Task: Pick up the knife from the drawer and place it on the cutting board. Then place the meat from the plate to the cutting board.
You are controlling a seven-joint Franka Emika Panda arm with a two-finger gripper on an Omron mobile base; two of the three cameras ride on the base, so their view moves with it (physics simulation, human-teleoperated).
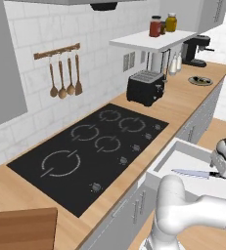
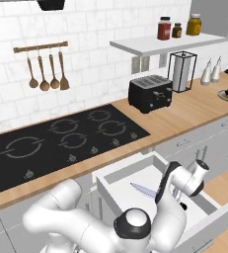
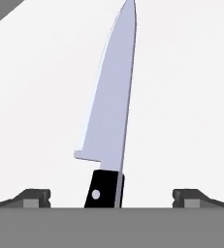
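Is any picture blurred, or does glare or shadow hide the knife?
Hand view: the knife is sharp, evenly lit, without glare, on the white drawer floor. Left base view: soft, flat light. Right base view: the arm covers the knife's handle.

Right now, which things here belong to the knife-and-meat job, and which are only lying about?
Job: knife, drawer, cutting board, plate, open gripper.
Lying about: toaster, hob, hanging spoons, jars, coffee machine.

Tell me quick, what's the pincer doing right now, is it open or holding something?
Pincer: open, holding nothing, its tips either side of the black handle of the silver-bladed chef's knife lying in the shallow white drawer.
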